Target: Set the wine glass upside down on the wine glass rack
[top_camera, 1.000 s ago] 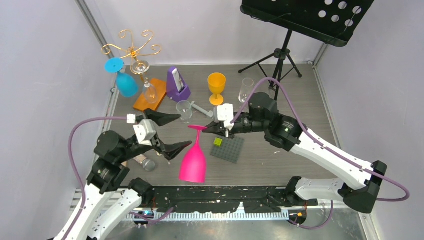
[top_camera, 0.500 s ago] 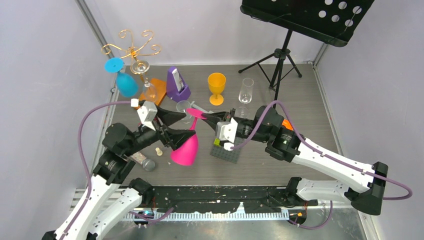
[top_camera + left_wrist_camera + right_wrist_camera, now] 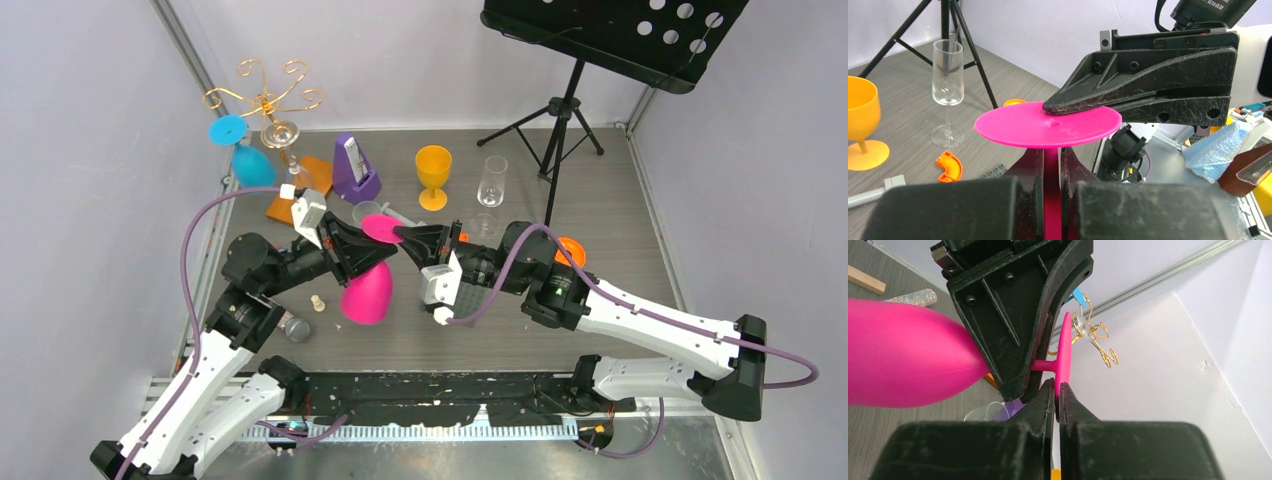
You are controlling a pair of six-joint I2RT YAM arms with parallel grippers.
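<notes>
At centre frame in the top view, the pink wine glass (image 3: 368,293) hangs clear of the desk (image 3: 600,200). Its foot is up and its bowl down, and its long axis is near upright with a slight tilt.

Both arms hold it. The left jaws are clamped on the stem just under the foot, as the left wrist view confirms. The right jaws are pinched together on the rim of the foot disc, seen edge-on in the right wrist view.

The wine glass rack (image 3: 267,102) stands at upper left of the frame, up and to the left of the glass. That puts it on the left arm's side, so the left arm is judged the nearer carrier. The right jaws' hold on the foot would need to let go before the foot can slide onto a scroll arm.

Count:
- One rack.
- One pink glass.
- One blue glass (image 3: 254,170) and one clear glass (image 3: 300,185), both bowl down at the rack.
- One orange goblet (image 3: 433,165).
- One clear flute (image 3: 492,178).
- One small clear glass (image 3: 362,210), partly hidden.
- One music stand (image 3: 620,35).
</notes>
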